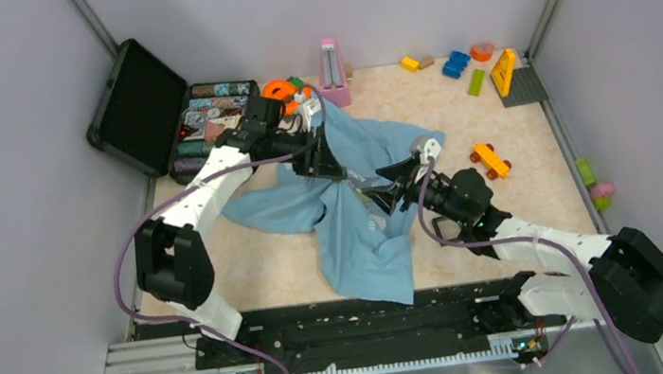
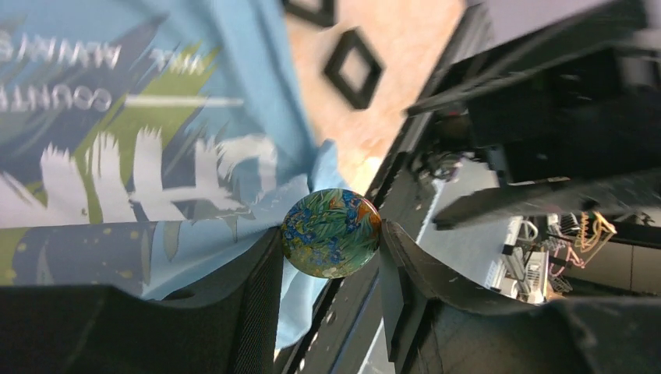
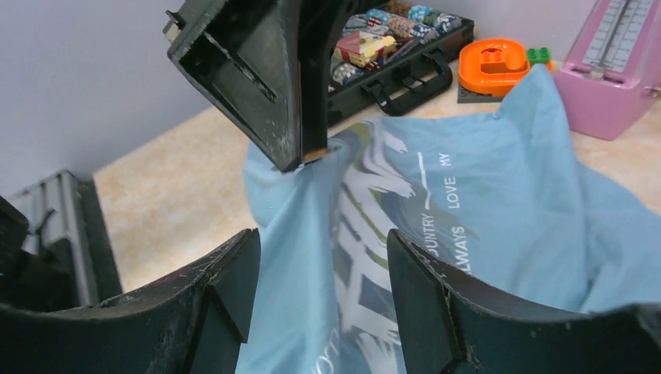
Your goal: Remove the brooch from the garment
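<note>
The light blue T-shirt [image 1: 362, 231] lies crumpled mid-table, with one part lifted into a peak. My left gripper [image 1: 330, 163] is shut on the brooch [image 2: 331, 232], a small round pin with a teal-green floral face, held edge to edge between the two fingers [image 2: 257, 273]. Shirt fabric [image 2: 195, 156] hangs right behind the brooch and looks pulled up with it. My right gripper [image 3: 323, 241] is open just beside the left one. A taut fold of the shirt [image 3: 312, 257] runs between its spread fingers without being clamped. In the right wrist view the left gripper [image 3: 300, 152] pinches the fabric peak.
An open black case [image 1: 214, 115] with colourful contents stands at the back left, its lid [image 1: 136, 106] raised. A pink metronome [image 1: 331, 73] and an orange piece [image 1: 277, 89] stand behind the shirt. Toy blocks [image 1: 456, 64], a grey baseplate [image 1: 522, 85] and an orange toy car [image 1: 490, 160] lie to the right.
</note>
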